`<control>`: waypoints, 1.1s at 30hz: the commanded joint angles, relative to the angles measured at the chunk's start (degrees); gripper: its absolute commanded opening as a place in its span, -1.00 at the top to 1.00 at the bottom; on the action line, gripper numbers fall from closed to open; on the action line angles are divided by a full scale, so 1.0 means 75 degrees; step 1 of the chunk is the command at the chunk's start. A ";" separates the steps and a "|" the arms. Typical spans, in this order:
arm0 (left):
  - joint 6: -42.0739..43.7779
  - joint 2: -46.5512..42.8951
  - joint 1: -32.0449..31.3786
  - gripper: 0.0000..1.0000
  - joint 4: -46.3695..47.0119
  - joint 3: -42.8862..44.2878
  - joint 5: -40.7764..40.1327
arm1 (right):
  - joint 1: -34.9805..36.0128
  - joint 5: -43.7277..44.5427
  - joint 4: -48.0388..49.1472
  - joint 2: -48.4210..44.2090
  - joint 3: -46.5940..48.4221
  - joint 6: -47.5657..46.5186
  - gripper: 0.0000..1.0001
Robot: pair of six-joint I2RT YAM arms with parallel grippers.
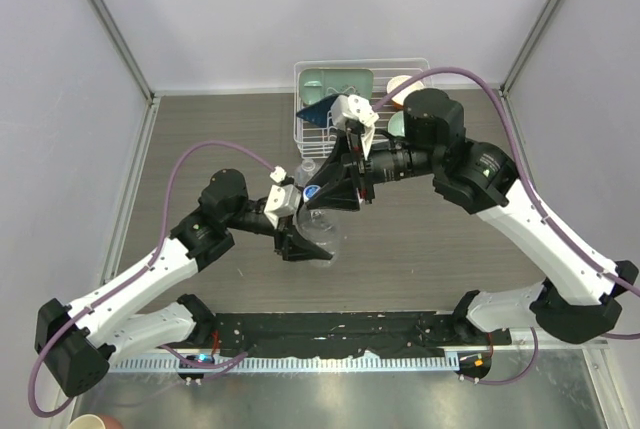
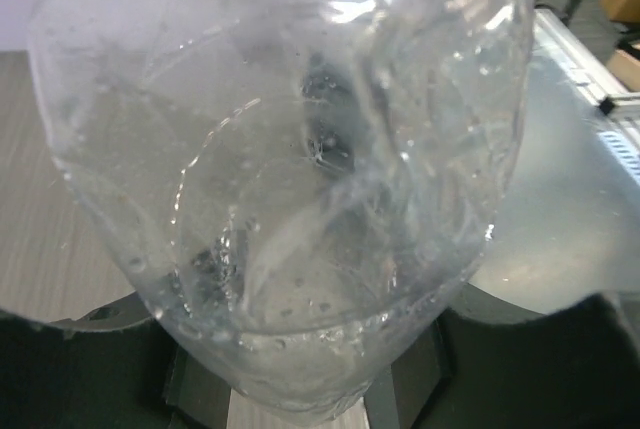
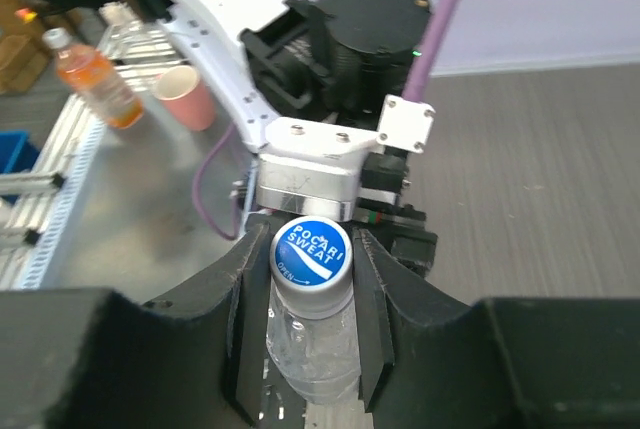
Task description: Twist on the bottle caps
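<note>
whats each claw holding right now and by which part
One clear bottle is shared: the left claw clamps its body, and the right claw pinches the blue cap on its neck.

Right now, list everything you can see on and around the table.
bottles: two, clear, one held above mid-table between both grippers, one standing on the table behind them
cap: one, blue top with white lettering, on the bottle's neck
dish rack: one, white wire, far edge of the table
dishes: several, pale green, blue and white, in the rack; exact count unclear
drink bottle: one, orange contents, on the metal surface off the table
cup: one, pink, beside the drink bottle
table: one, brown wood grain
left gripper: one, black, clamped on the bottle's body
right gripper: one, black, fingers closed on the cap
</note>
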 commanded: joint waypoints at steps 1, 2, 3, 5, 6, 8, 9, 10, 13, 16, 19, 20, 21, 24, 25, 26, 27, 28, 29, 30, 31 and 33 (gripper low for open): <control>0.0219 -0.0281 0.0100 1.00 0.1114 0.0381 -0.1668 | -0.0016 0.2210 -0.0792 0.0058 -0.1127 0.0420 0.55; 0.0277 -0.0293 0.0112 1.00 0.1126 0.0370 -0.1855 | -0.0039 0.2448 -0.0733 0.0023 -0.1244 0.0456 0.56; 0.0312 -0.0305 0.0124 1.00 0.1149 0.0358 -0.2194 | -0.0028 0.2694 -0.0686 -0.0024 -0.1442 0.0630 0.57; 0.0440 -0.0352 0.0112 1.00 0.1231 0.0323 -0.2512 | -0.0028 0.3616 -0.0429 -0.0083 -0.1654 0.1099 0.64; 0.0441 -0.0375 0.0124 1.00 0.1278 0.0311 -0.2896 | -0.0028 0.3958 -0.0382 -0.0106 -0.1795 0.1286 0.67; 0.0441 -0.0410 0.0124 1.00 0.1465 0.0253 -0.3448 | -0.0028 0.5160 -0.0171 -0.0130 -0.1936 0.1860 0.77; 0.0615 -0.0422 0.0112 1.00 0.1547 0.0218 -0.4043 | -0.0028 0.5494 -0.0124 -0.0142 -0.2064 0.2025 0.82; 0.0582 -0.0445 0.0112 1.00 0.1722 0.0183 -0.4292 | -0.0028 0.5741 0.0027 -0.0142 -0.2147 0.2200 0.87; 0.0781 -0.0504 0.0112 1.00 0.1922 0.0077 -0.4878 | -0.0005 0.6819 0.0355 -0.0189 -0.2533 0.2985 0.95; 0.0909 -0.0574 0.0100 1.00 0.2040 -0.0052 -0.5324 | 0.0136 0.7744 0.0299 -0.0003 -0.2640 0.3455 0.98; 0.1039 -0.0621 0.0089 1.00 0.2169 -0.0146 -0.5676 | 0.0580 0.9031 0.0043 0.0302 -0.2465 0.3771 0.97; 0.1039 -0.0633 0.0089 1.00 0.2181 -0.0157 -0.5898 | 0.0686 0.9547 -0.0133 0.0419 -0.2302 0.3981 0.95; 0.1051 -0.0633 0.0089 1.00 0.2181 -0.0158 -0.5970 | 0.0757 0.9865 -0.0297 0.0502 -0.2195 0.4273 0.88; 0.1039 -0.0633 0.0089 1.00 0.2169 -0.0193 -0.6146 | 0.1190 1.0757 -0.0440 0.0631 -0.1996 0.4510 0.75; 0.1039 -0.0622 0.0100 1.00 0.2158 -0.0216 -0.6111 | 0.1307 1.0944 -0.0417 0.0655 -0.1937 0.4522 0.62; 0.0993 -0.0621 0.0077 1.00 0.2134 -0.0228 -0.6030 | 0.1320 1.0981 -0.0440 0.0713 -0.1739 0.4546 0.51; 0.0946 -0.0633 0.0089 1.00 0.2064 -0.0228 -0.5994 | 0.1343 1.1016 -0.0475 0.0748 -0.1633 0.4557 0.33; 0.0887 -0.0622 0.0077 1.00 0.2017 -0.0251 -0.5913 | 0.1343 1.0993 -0.0475 0.0749 -0.1528 0.4500 0.21; 0.0863 -0.0621 0.0077 1.00 0.1970 -0.0275 -0.5831 | 0.1343 1.0958 -0.0475 0.0749 -0.1260 0.4441 0.09; 0.0828 -0.0633 0.0077 1.00 0.1831 -0.0298 -0.5621 | 0.1332 1.0923 -0.0475 0.0749 -0.1083 0.4394 -0.13; 0.0782 -0.0633 0.0077 1.00 0.1737 -0.0368 -0.5491 | 0.1332 1.0865 -0.0510 0.0737 -0.0884 0.4208 -0.24; 0.0676 -0.0645 0.0089 1.00 0.1305 -0.0438 -0.4769 | 0.1343 1.0432 -0.0498 0.0621 -0.0263 0.4031 -0.65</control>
